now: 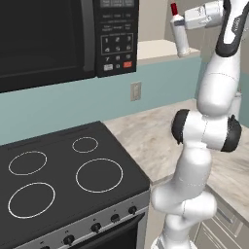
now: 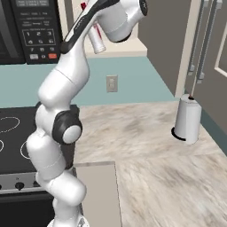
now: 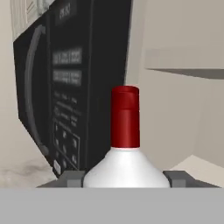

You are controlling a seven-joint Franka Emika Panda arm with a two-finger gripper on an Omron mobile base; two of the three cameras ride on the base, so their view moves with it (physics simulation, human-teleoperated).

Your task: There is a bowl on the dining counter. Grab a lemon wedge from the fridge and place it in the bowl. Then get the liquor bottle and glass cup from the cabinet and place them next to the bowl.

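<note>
I have the liquor bottle (image 3: 125,148), white with a red cap, clamped between my fingers (image 3: 125,178), one pad on each side of its shoulder. It hangs tilted, high in the air just right of the microwave (image 1: 58,36), close in front of the cabinet shelf (image 1: 160,50). Below the microwave sit the stove (image 1: 68,175) and the desk (image 2: 150,146), where a paper towel roll (image 2: 187,119) stands well apart.
</note>
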